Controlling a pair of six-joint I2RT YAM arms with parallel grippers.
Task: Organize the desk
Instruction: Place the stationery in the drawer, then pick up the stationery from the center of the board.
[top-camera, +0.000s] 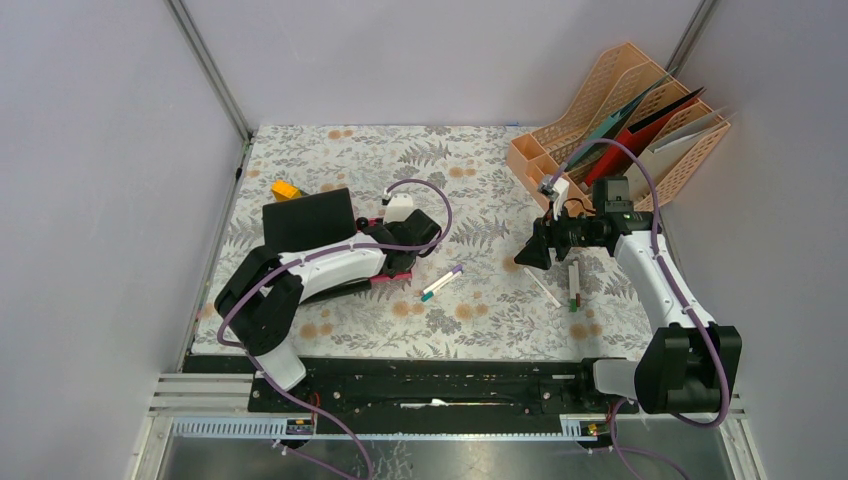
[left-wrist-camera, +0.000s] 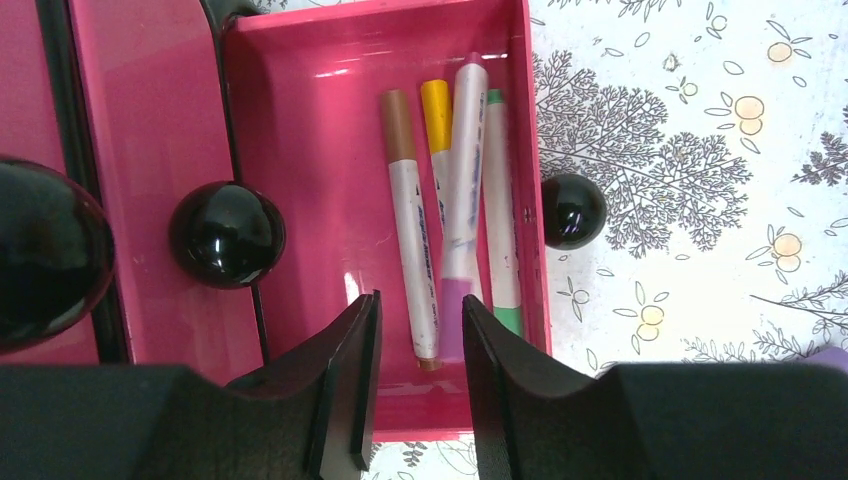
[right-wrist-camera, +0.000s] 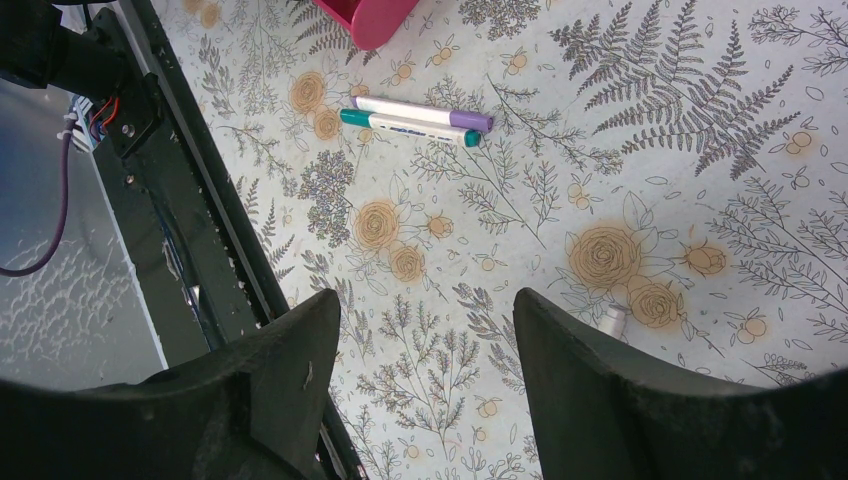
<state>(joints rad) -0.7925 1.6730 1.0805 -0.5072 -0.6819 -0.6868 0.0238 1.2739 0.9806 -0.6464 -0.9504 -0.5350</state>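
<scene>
The desk (top-camera: 470, 200) is covered in fern-print cloth. My left gripper (top-camera: 405, 255) hangs open and empty over the near end of a pink tray (left-wrist-camera: 300, 120). The tray holds several markers (left-wrist-camera: 450, 200) with brown, yellow, purple and green caps. My left gripper (left-wrist-camera: 418, 310) touches none of them. My right gripper (top-camera: 528, 252) is open and empty above bare cloth (right-wrist-camera: 600, 150); its jaws (right-wrist-camera: 425, 310) stand wide apart. A purple-capped marker (right-wrist-camera: 420, 113) and a teal-capped marker (right-wrist-camera: 410, 127) lie side by side on the desk (top-camera: 442, 283) between the two grippers.
An orange file rack (top-camera: 620, 120) with folders stands at the back right. A black pad (top-camera: 308, 218) and a yellow object (top-camera: 286, 189) lie at the back left. Three more markers lie by the right arm. The black rail (right-wrist-camera: 190, 230) runs along the near edge.
</scene>
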